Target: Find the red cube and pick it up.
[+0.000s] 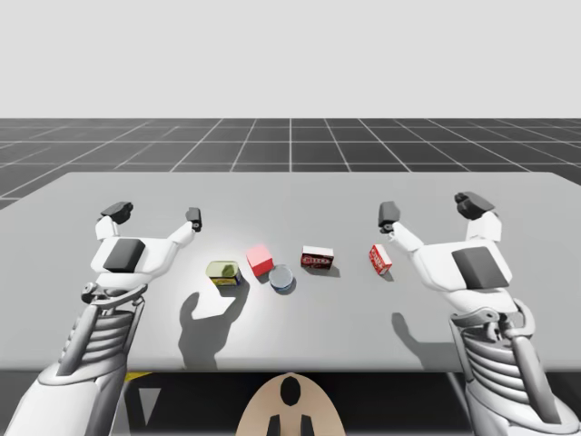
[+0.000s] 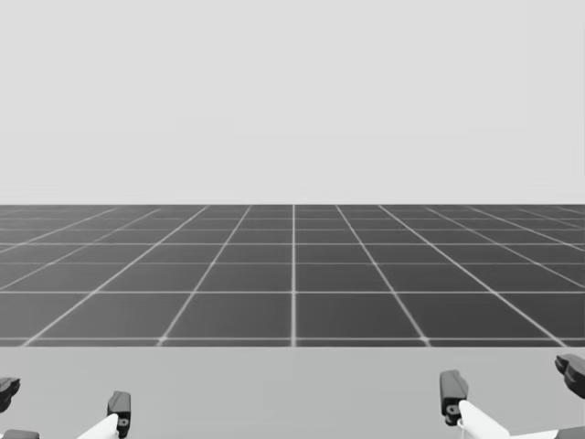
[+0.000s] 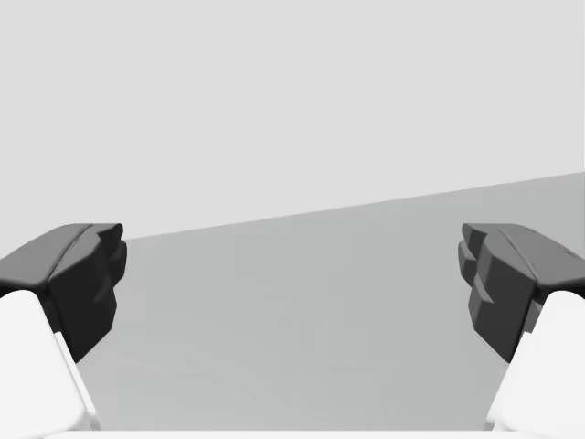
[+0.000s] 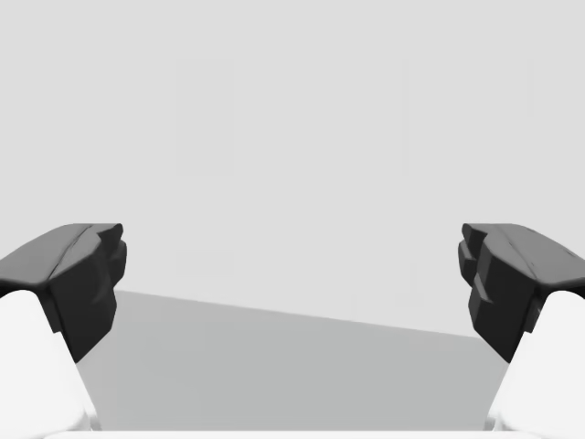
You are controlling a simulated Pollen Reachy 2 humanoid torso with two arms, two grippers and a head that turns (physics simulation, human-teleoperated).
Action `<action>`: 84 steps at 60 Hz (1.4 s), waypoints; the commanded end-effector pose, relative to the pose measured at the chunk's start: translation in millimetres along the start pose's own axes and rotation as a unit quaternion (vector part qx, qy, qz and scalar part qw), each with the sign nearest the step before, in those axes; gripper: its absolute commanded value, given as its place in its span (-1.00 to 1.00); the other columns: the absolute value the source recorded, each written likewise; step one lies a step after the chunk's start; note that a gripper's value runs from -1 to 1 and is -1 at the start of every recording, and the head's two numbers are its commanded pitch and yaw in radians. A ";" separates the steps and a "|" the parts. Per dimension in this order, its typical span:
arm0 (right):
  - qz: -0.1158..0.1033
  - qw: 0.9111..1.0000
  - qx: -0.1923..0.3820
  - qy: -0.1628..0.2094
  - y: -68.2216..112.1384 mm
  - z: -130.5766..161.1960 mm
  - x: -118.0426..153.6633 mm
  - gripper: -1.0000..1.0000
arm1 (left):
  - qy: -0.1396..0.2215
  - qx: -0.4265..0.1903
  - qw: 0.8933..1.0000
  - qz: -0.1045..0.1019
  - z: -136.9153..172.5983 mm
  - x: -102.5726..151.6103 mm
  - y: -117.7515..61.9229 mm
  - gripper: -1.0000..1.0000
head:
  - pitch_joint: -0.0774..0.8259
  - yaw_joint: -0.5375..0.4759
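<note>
**Both pincers spread wide, red cube untouched**

Left gripper (image 1: 154,214): spread to full width, clasping nothing and touching nothing. Poised over the left part of the grey table (image 1: 300,195), fingertips aimed at the far edge. In the left wrist view, bare table surface and pale backdrop between the two dark fingers (image 3: 82,274).

Right gripper (image 1: 429,209): likewise spread wide, nothing between the fingers and nothing in contact. Poised over the right part of the table, pointing the same way. In the right wrist view, the same bare surface ahead.

Red cube (image 1: 260,261): lying on the table a little left of the middle, between the two arms. Well apart from both pincers, though closer to the left one.

Around the cube, in a loose row across the table:
- Round blue-grey tin (image 1: 281,277): just beside the cube on its near right, perhaps touching it; hard to tell from the high view.
- Olive-yellow can (image 1: 223,272): on its side, near the cube's left.
- Dark red-brown box (image 1: 317,259): near the cube's right.
- Red-and-white box (image 1: 379,259): further right, near the right arm's wrist.

In the head view, fingertips of both pincers rising at the lower edge, over a strip of table, dark grid floor beyond.
</note>
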 end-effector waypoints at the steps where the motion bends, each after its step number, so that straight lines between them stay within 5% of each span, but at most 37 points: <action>1: -0.010 1.000 -0.018 -0.003 0.3 1.5 0.1 -1.00 | 0.000 0.000 1.000 -0.001 -0.1 -0.2 -0.1 -1.00 | -0.80 0.07; 12: -0.015 1.000 0.000 0.011 -2.1 -1.4 0.5 -1.00 | 0.000 0.001 1.000 -0.001 0.1 -0.3 0.1 -1.00 | -0.65 0.06; 45: -0.002 1.000 0.004 0.013 -0.7 -2.3 -0.8 -1.00 | 0.001 -0.001 1.000 -0.006 -0.6 -0.7 -0.7 -1.00 | 0.29 0.13; 69: -0.001 1.000 0.010 0.015 2.2 -1.2 -0.4 -1.00 | 0.002 -0.012 1.000 -0.007 0.3 -0.2 -5.3 -1.00 | 0.61 0.37; 76: -0.001 1.000 0.010 0.017 3.8 -1.1 -1.1 -1.00 | 0.006 -0.031 0.999 0.006 1.9 1.3 -8.0 -1.00 | 0.61 0.39; 84: -0.001 1.000 0.009 0.018 4.2 -1.5 -1.7 -1.00 | 0.031 -0.114 0.992 0.051 10.6 9.9 -9.4 -1.00 | 0.60 0.38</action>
